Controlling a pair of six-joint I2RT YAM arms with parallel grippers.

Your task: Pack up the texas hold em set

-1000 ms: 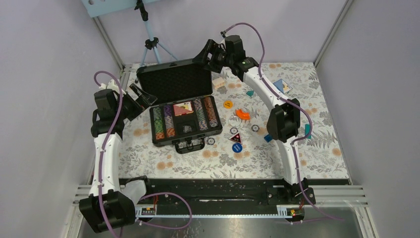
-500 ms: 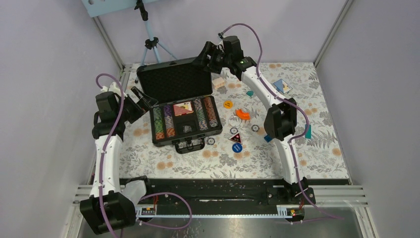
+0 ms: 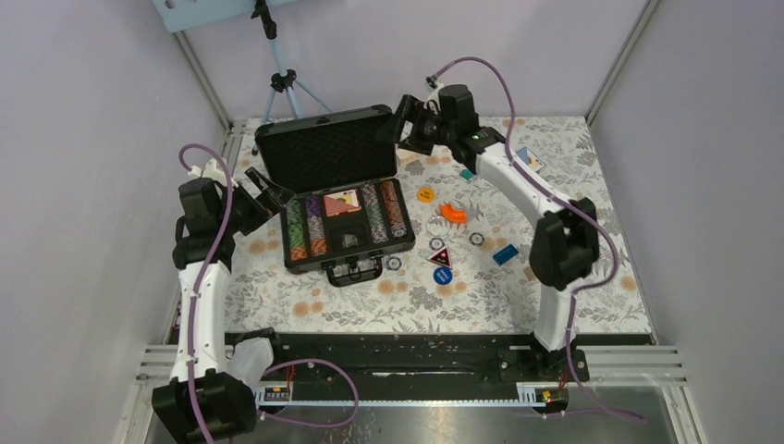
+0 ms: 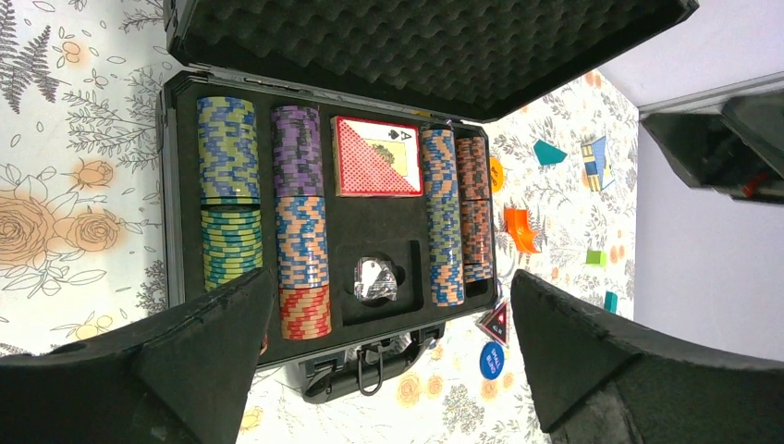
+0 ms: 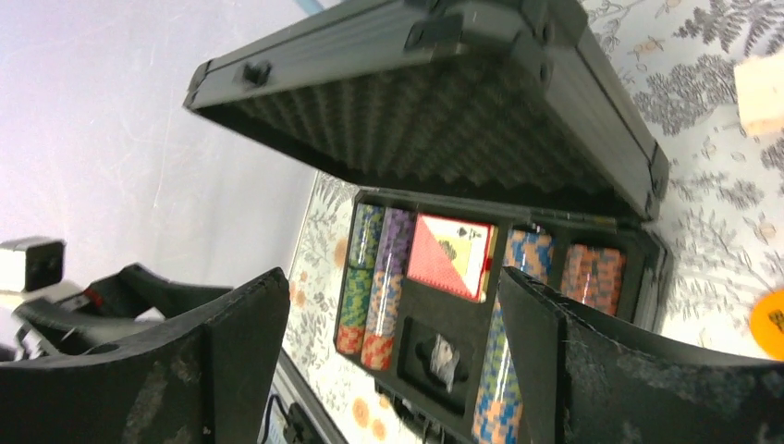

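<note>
Briefcase (image 3: pixel 325 153) open | top card (image 4: pixel 374 157) reads A, spade | left jaws spread | right jaws spread

Pretty plain setup here: pale lilac walls (image 3: pixel 83 102) close in on the left, back and right of the frame, with bare aluminium posts (image 3: pixel 200 69) running up the two far corners. The table (image 3: pixel 592 291) fills the middle and wears a white floral cover with grey ferns and peach flowers. Along its near edge there's a black strip with a silver slotted rail (image 3: pixel 416 393), then dull grey sheet metal (image 3: pixel 444 424) at the bottom. Upper left, a small tripod (image 3: pixel 281 81) stands behind the table under a light blue panel (image 3: pixel 199 11). The light is soft and even.
</note>
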